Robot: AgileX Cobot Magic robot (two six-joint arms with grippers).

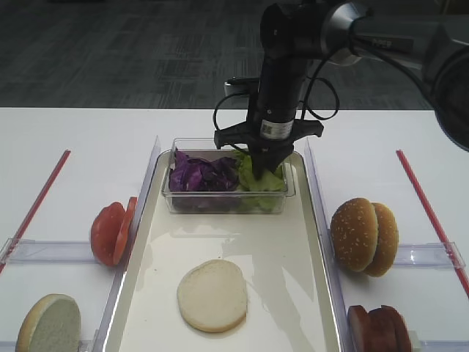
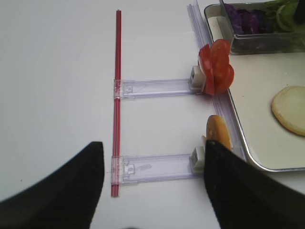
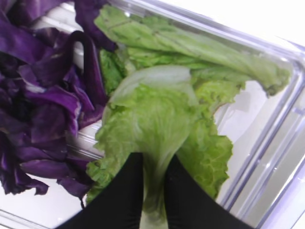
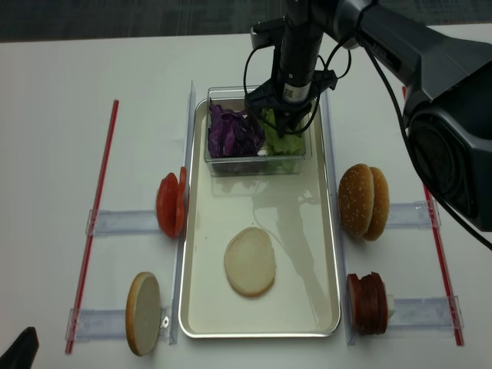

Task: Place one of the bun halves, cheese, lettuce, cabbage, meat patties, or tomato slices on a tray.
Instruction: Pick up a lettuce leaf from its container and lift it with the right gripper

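Observation:
My right gripper [image 3: 153,191] reaches down into the clear tub [image 1: 227,202] at the far end of the tray [image 1: 308,242], closing on the stem of a lettuce [image 3: 157,119] leaf. Purple cabbage [image 3: 38,95] fills the tub's left half. One pale bun half [image 1: 212,295] lies flat on the tray. My left gripper [image 2: 152,162] hovers open over the table left of the tray, holding nothing. Tomato slices [image 1: 111,233] and another bun half [image 1: 49,324] stand in holders on the left. Sesame bun halves [image 1: 364,236] and meat patties [image 1: 379,328] stand on the right. Cheese is out of view.
Clear plastic rails [image 1: 150,169] run along both long sides of the tray, with holder strips [image 2: 157,88] branching outward. Red rods [image 1: 37,205] lie on the table at far left and far right [image 1: 429,213].

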